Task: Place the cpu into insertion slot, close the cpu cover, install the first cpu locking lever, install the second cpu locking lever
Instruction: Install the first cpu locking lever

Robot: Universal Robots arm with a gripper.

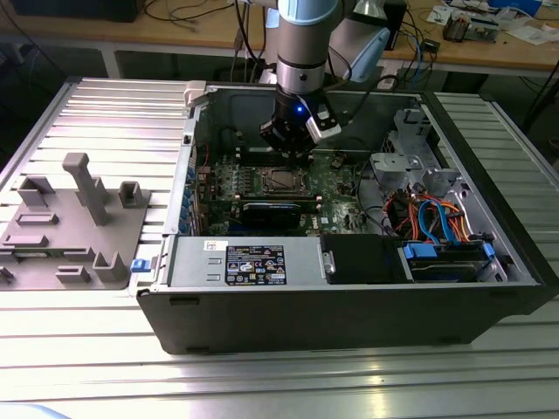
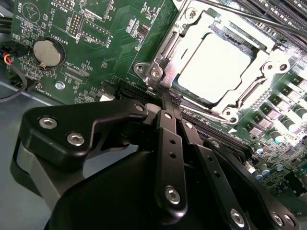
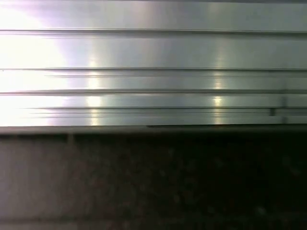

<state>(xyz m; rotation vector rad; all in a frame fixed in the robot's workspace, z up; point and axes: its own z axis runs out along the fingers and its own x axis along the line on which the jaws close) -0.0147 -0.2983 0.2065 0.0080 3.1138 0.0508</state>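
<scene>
Gripper (image 2: 167, 98) is narrow, its 2 tips all but meeting; whether they pinch anything I cannot tell. Across the exterior view from its left: a grey fixture (image 1: 70, 227) lies on the ribbed table (image 1: 113, 105), well apart from the work. Next comes the open case (image 1: 349, 305), with the arm (image 1: 301, 52) reaching down into it and the tool hanging just above the slot (image 1: 278, 181) on the board. In the second wrist view, a coin battery (image 2: 45, 51) sits at the left on the green board (image 2: 110, 28). The tips come down just beside the slot's near corner. Beyond them the cpu (image 2: 216, 67) lies flat and square in the slot, pale and bright. The cover (image 2: 259, 79) looks to be down around it, its cut-out framing the chip. Further right a thin dark rod (image 2: 249, 18) runs along the far side of the cover, possibly 1 of the levers, though I cannot tell whether it is latched. By my judgement steps 1 and 2 are done, with the chip seated and the cover closed. The work now stands at the 2 levers, with the tool at the corner where a lever would hinge, and neither lever can be confirmed as locked.
</scene>
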